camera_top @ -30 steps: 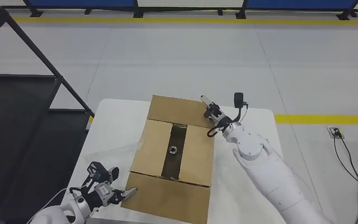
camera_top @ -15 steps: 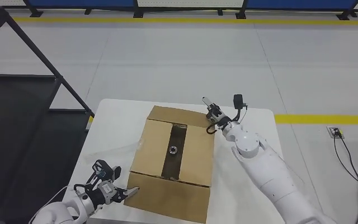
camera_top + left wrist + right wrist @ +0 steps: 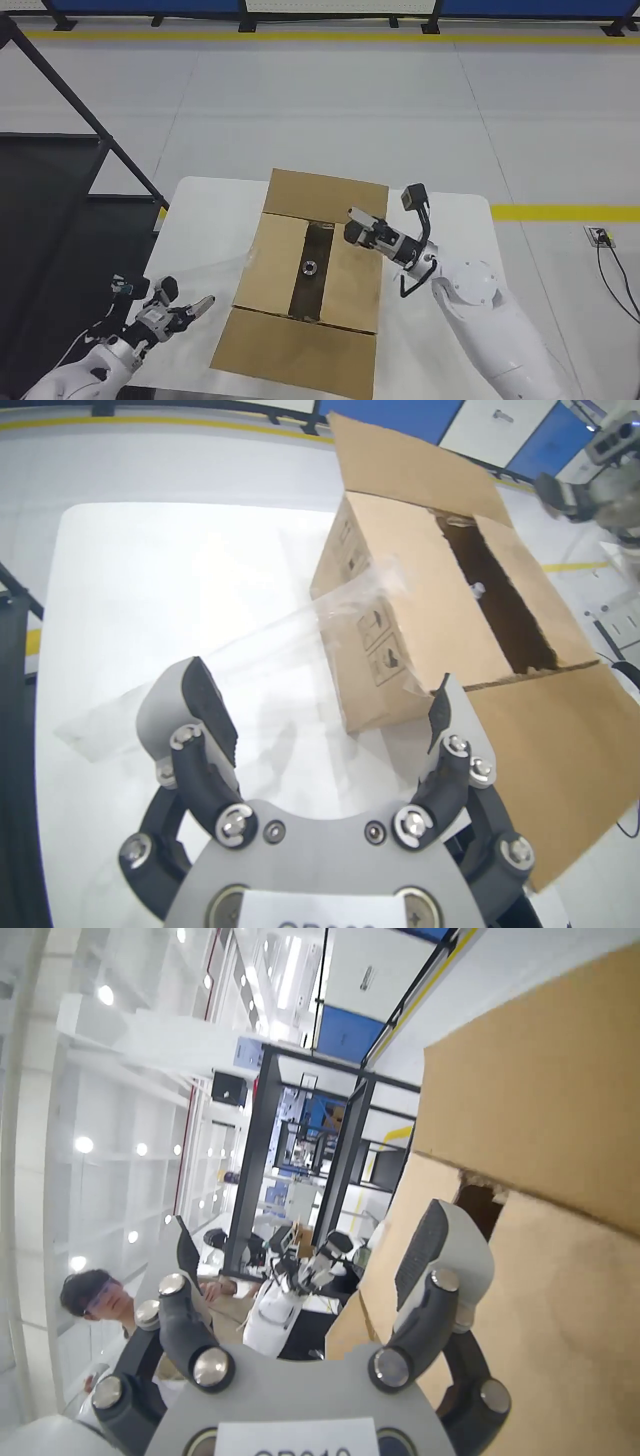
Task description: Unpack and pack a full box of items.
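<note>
A cardboard box sits in the middle of the white table. Its far and near flaps are folded outward. The two side flaps are laid inward and leave a dark slot between them down the middle. Through that slot a small pale round item shows inside the box. A strip of clear tape hangs off the box's left wall and trails down toward the table. The left gripper is low over the near left part of the table, just beside the box's near left corner and apart from it. Its fingers are spread wide with nothing between them. The right gripper is over the box's right inner flap, close to the far end of the slot and pointing left across the box. Its fingers are also spread wide and hold nothing. In the right wrist view one finger lies close along the cardboard edge, though whether it touches the flap cannot be told.
</note>
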Controlling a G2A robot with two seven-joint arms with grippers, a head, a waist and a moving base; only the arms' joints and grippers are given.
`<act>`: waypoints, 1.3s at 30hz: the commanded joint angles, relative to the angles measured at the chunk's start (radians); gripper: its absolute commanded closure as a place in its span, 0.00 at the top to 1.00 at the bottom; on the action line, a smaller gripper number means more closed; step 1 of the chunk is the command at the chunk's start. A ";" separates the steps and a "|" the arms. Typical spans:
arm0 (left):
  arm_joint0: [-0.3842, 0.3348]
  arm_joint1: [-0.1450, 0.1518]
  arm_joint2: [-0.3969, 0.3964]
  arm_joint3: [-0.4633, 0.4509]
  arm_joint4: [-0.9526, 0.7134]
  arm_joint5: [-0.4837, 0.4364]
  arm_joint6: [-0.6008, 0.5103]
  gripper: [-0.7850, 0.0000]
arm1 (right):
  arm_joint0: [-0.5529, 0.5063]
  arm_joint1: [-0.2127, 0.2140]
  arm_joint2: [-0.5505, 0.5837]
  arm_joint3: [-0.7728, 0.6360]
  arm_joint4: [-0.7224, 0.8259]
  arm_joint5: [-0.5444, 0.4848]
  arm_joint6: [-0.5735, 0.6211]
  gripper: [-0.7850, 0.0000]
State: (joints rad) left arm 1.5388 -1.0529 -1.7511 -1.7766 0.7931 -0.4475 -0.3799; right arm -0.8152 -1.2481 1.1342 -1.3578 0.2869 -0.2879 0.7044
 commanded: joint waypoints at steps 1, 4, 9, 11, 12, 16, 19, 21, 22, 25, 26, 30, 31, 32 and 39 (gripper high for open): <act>-0.024 -0.003 0.036 0.014 0.090 0.083 0.015 1.00 | 0.003 0.000 0.001 0.004 -0.002 0.000 -0.001 1.00; -0.059 -0.010 0.111 0.046 0.189 0.167 0.046 1.00 | 0.003 0.000 0.001 0.004 -0.002 0.000 -0.001 1.00; -0.099 -0.017 0.179 0.087 0.219 0.172 0.058 1.00 | -0.015 0.000 -0.002 -0.001 -0.002 0.009 -0.011 1.00; -0.111 -0.019 0.198 0.092 0.228 0.164 0.055 1.00 | -0.017 -0.001 -0.012 0.003 -0.024 0.029 -0.024 1.00; -0.115 -0.019 0.207 0.092 0.237 0.162 0.053 1.00 | -0.015 -0.004 -0.022 0.005 -0.038 0.037 -0.037 1.00; -0.117 -0.020 0.233 0.081 0.270 0.148 0.056 1.00 | 0.021 -0.018 -0.080 0.033 -0.070 0.065 -0.044 1.00; -0.108 -0.020 0.238 0.072 0.284 0.140 0.061 1.00 | 0.064 -0.033 -0.133 0.064 -0.109 0.100 -0.059 1.00; -0.098 -0.020 0.240 0.063 0.290 0.134 0.068 1.00 | 0.094 -0.044 -0.167 0.086 -0.134 0.123 -0.067 1.00; -0.091 -0.020 0.240 0.059 0.292 0.130 0.072 1.00 | 0.108 -0.049 -0.184 0.096 -0.148 0.132 -0.068 1.00; -0.071 -0.020 0.238 0.043 0.297 0.129 0.084 1.00 | 0.147 -0.062 -0.228 0.130 -0.189 0.151 -0.056 1.00; -0.065 -0.020 0.238 0.036 0.297 0.124 0.088 1.00 | 0.159 -0.067 -0.241 0.141 -0.202 0.160 -0.052 1.00; -0.042 -0.019 0.230 0.018 0.298 0.119 0.099 1.00 | 0.200 -0.085 -0.287 0.186 -0.236 0.177 -0.047 1.00; -0.037 -0.019 0.229 0.015 0.298 0.118 0.102 1.00 | 0.210 -0.090 -0.298 0.198 -0.244 0.182 -0.048 1.00; -0.034 -0.019 0.226 0.013 0.300 0.118 0.106 1.00 | 0.220 -0.095 -0.308 0.213 -0.251 0.188 -0.049 1.00; 0.006 -0.018 0.173 -0.017 0.262 0.130 0.154 1.00 | 0.291 -0.138 -0.360 0.337 -0.157 0.151 0.042 1.00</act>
State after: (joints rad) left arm 1.5381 -1.0708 -1.5709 -1.7868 1.0581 -0.3162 -0.2313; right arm -0.5320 -1.3814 0.7785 -1.0371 0.1111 -0.1278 0.7324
